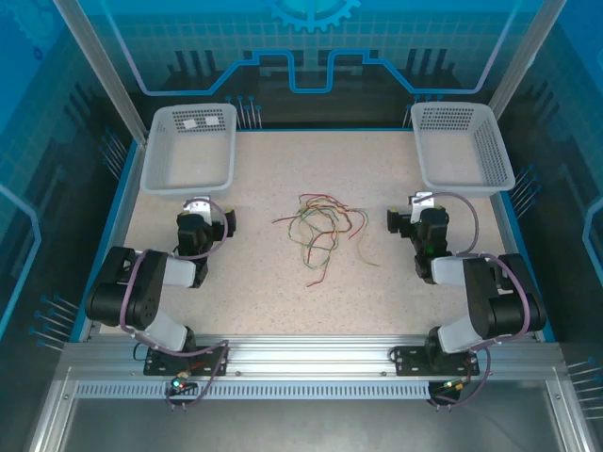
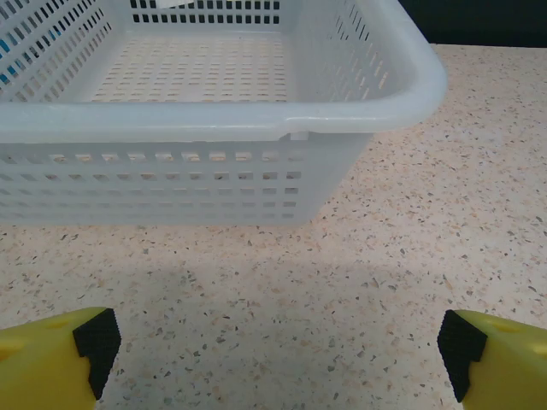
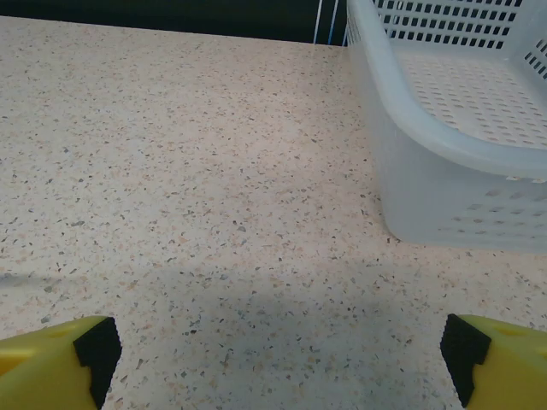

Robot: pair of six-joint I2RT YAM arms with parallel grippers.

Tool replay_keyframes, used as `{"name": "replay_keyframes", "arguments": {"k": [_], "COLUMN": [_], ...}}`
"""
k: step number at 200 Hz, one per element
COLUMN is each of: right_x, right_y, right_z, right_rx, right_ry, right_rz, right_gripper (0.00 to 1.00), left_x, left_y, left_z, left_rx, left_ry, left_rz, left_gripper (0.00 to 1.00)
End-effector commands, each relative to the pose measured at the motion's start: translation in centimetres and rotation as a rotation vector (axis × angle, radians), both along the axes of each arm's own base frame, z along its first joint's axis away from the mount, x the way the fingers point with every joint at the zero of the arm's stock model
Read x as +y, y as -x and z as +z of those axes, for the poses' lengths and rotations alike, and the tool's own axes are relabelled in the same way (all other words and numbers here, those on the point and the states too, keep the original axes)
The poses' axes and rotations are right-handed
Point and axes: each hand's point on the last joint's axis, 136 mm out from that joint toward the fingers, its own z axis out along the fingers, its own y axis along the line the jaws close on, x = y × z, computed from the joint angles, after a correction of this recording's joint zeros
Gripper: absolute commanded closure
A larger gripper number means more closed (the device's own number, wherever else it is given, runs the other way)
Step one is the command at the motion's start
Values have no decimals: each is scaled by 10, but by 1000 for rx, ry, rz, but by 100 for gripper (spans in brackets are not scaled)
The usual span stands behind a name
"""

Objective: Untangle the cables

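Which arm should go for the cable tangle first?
Right, marginally. The cables lie roughly midway, but their strands trail closer to the right gripper than to the left gripper. Both are open and face away, toward the right basket and left basket, so either must turn inward.

A speckled beige worktop [image 1: 254, 301] sat inside an enclosure of translucent blue panels [image 1: 188, 47] and pale metal posts [image 1: 105, 75]. A ribbed aluminium rail [image 1: 311, 353] ran along its near edge under even light.
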Motion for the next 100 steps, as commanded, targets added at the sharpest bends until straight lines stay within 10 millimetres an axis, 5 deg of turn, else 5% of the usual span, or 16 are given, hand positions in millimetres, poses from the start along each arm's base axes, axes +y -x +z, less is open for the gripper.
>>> {"name": "replay_keyframes", "arguments": {"k": [1,100], "right_x": [1,9], "right_y": [-3,-5], "right_z": [5,3], "right_rx": [-17,-2], "right_ry": [-38,-37], "right_rz": [15,67], "right_gripper": [0,0], "left_x": [2,1], "left_y": [-7,-7], "left_z": [13,14], "left_rx": [-35,-38], "left_ry": [19,22], "left_rz": [-6,-9], "left_gripper": [1,1]}}
